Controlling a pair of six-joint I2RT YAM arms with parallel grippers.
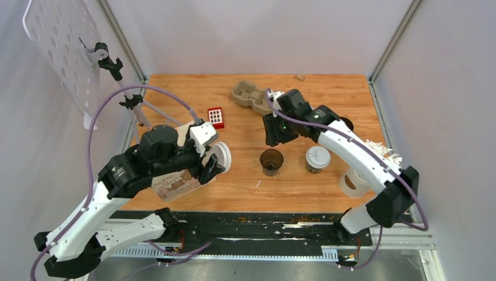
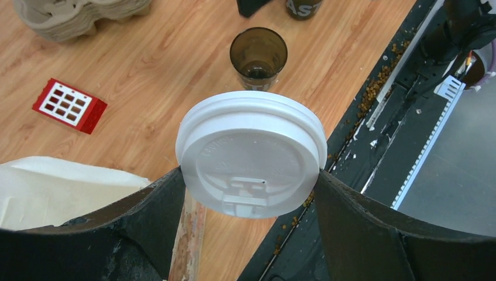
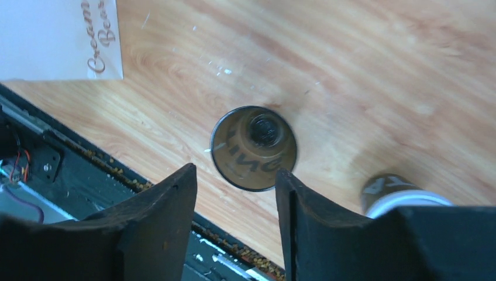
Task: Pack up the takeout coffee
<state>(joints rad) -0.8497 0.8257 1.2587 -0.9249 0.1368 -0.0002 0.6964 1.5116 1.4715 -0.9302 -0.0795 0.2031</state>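
On my screen the table [image 1: 327, 93] showed orange wood grain. The lid [image 2: 251, 155] was plain white, the open cup [image 1: 272, 161] a smoky dark brown, and the lidded cup [image 1: 317, 159] brown under white. The block [image 1: 216, 117] was red (its white face gridded with dark red squares), the pulp tray [image 1: 250, 96] grey-brown, and the bag [image 1: 172, 184] white with brown script.
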